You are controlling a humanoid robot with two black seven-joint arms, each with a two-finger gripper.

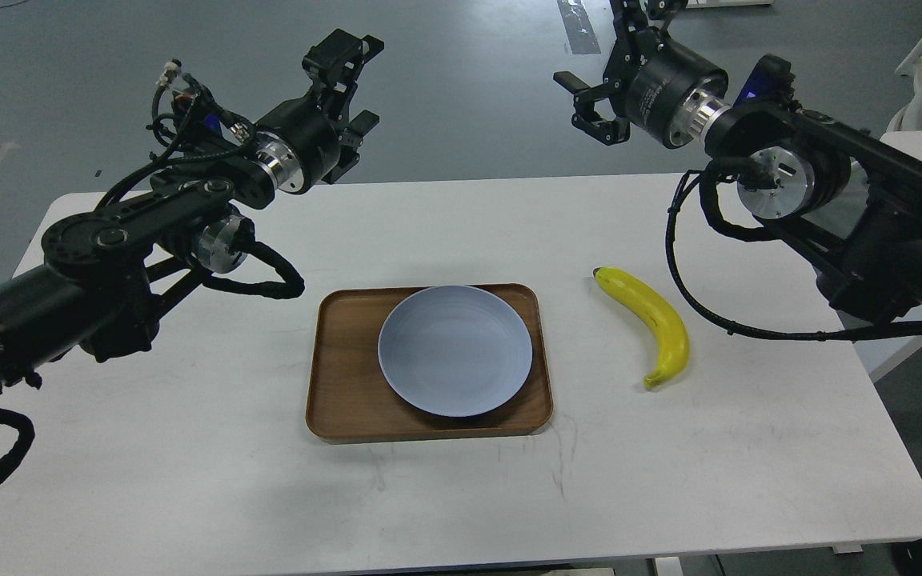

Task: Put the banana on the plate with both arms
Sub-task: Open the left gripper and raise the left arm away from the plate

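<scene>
The yellow banana (653,324) lies on the white table to the right of the tray, dark stem tip pointing up-left. The pale blue-grey plate (454,350) lies flat and empty in the brown wooden tray (345,392). My left gripper (357,88) is raised high above the table's far edge, up and left of the plate, with its fingers apart and empty. My right gripper (585,104) is also raised beyond the far edge, above and behind the banana, open and empty. Neither gripper touches anything.
The white table (189,448) holds only the tray, plate and banana. A black cable loop (697,288) hangs from my right arm close to the banana's upper end. Grey floor lies beyond the far edge.
</scene>
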